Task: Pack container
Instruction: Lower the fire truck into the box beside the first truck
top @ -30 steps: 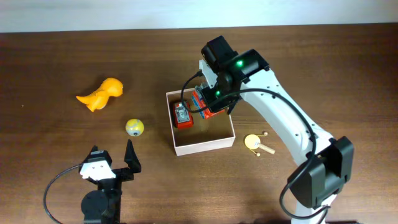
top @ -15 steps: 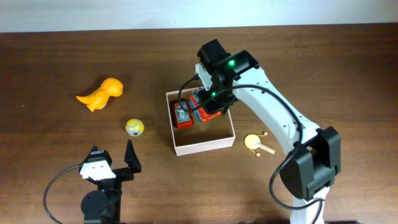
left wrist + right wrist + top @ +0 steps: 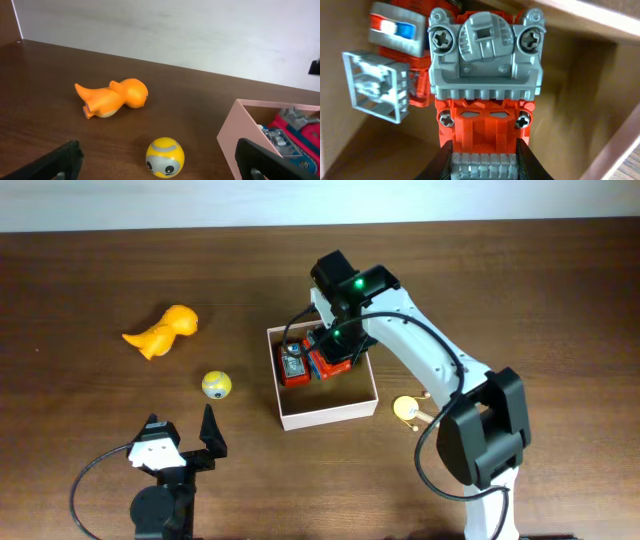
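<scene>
The white box (image 3: 328, 416) is seen near the table's (image 3: 520, 290) middle, at three o'clock from the yellow ball (image 3: 216, 385). Inside it, a red and grey toy truck (image 3: 482, 75) is grasped by the right gripper (image 3: 330, 358), with a second red toy (image 3: 291, 366) just beside at nine o'clock. The left gripper (image 3: 181, 422) is held released, at seven o'clock of the ball. An orange figure (image 3: 163, 330) lies at the ball's ten o'clock.
</scene>
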Robot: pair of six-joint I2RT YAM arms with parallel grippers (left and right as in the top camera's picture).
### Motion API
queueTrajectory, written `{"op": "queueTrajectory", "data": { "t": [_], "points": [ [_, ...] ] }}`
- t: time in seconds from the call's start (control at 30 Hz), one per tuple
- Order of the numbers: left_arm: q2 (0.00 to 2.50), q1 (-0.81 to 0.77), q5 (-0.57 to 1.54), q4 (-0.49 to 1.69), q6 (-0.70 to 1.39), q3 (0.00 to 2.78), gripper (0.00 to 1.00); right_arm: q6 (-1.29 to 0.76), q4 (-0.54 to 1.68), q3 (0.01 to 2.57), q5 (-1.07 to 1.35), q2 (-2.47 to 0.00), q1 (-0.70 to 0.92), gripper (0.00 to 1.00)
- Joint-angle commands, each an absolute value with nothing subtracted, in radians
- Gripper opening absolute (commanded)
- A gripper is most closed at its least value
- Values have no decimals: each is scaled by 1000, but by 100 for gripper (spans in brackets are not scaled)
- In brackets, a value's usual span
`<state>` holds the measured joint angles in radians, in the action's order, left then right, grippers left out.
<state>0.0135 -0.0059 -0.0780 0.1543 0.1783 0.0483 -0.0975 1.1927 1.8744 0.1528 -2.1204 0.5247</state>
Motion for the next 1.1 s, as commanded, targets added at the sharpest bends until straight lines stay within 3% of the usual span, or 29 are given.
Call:
{"op": "queueTrajectory", "data": {
  "t": [0.0, 1.07],
  "points": [
    [5, -1, -74, 151, 162, 43, 99, -140, 1189, 1867, 115, -2128, 529, 25],
    [5, -1, -74, 152, 162, 43, 99, -323, 1188, 1861, -43, -2133, 528, 25]
  ]
}}
